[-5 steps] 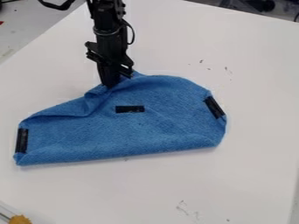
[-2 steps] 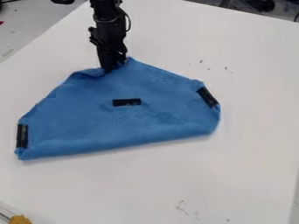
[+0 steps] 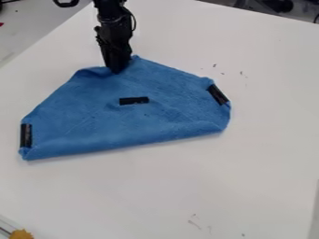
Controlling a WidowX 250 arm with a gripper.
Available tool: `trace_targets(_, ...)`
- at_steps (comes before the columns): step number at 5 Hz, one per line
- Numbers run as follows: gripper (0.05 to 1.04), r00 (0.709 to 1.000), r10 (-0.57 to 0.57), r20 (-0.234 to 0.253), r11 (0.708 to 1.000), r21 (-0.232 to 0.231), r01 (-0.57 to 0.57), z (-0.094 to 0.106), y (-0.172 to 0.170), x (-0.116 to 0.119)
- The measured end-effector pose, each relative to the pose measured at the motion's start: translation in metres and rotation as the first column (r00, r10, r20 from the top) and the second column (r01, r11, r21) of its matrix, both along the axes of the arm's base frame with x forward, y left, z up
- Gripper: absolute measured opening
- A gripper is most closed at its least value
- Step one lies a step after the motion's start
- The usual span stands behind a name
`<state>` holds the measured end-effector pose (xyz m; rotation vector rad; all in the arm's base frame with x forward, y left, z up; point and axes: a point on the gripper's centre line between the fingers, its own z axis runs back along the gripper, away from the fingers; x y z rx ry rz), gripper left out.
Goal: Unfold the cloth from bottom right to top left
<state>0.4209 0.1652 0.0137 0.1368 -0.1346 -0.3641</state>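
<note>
blue cloth [image 3: 81,126] lies on the counter [image 3: 249,163], lower side rolled under, fingers [image 3: 114,59] closed narrow on its top edge, beside the peak. reads soft, light, floppy, likely to bunch or slide whole if dragged; best hold is a single layer right at the top corner.

Robotics lab, black robot arm [image 3: 113,21], white tabletop [image 3: 249,186]
</note>
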Motion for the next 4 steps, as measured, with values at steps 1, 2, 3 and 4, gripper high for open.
trace_targets(1, 0.765, 0.999, -0.029, 0.012, 0.997, 0.066, 0.028, 0.008, 0.023, 0.012)
trace_targets(2, 0.991, 0.997, -0.075, 0.023, 0.99, 0.121, 0.071, 0.017, 0.045, 0.029)
trace_targets(3, 1.002, 0.993, -0.114, 0.007, 0.983, 0.149, 0.112, 0.026, 0.059, 0.042)
trace_targets(4, 1.001, 0.993, -0.122, 0.009, 0.98, 0.16, 0.119, 0.035, 0.062, 0.046)
